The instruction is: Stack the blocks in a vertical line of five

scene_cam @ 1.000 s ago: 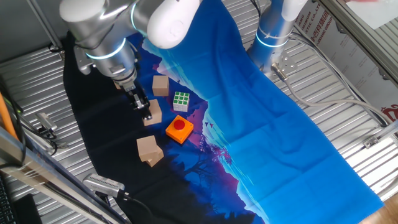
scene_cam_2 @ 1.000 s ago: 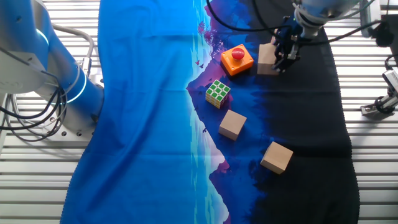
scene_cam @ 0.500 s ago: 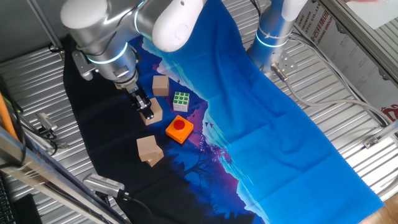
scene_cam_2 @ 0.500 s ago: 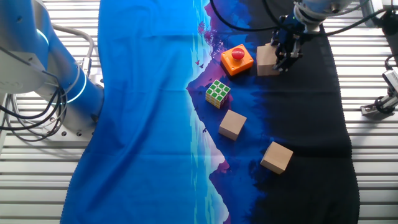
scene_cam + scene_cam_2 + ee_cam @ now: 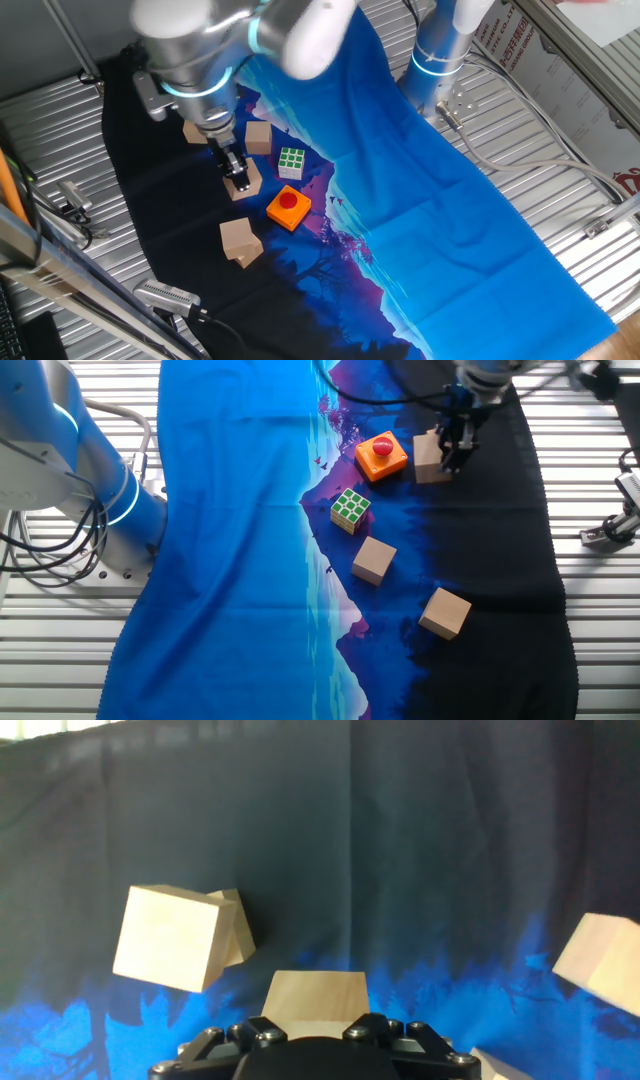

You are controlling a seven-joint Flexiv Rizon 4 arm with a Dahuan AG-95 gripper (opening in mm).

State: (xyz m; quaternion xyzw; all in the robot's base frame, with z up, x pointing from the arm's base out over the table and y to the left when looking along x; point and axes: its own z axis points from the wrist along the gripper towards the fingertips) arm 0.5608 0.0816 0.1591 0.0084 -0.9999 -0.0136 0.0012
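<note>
My gripper holds one tan block in the air above the black part of the cloth, its fingers closed on the block. In the hand view that block sits at the bottom centre, partly under the gripper, whose fingertips are hidden. A second block lies near the puzzle cube. A third lies apart, with another seemingly tucked against it. The hand view shows blocks at left and right. A tan corner peeks out behind the wrist.
A green-and-white puzzle cube and an orange block with a red button lie close to the gripper. A blue-and-black cloth covers the slatted metal table. A second arm's base stands at the cloth's edge.
The arm's upper wrist has swung right and turned with the block. The gripper tips stay at the same block. Only the held block has moved.
</note>
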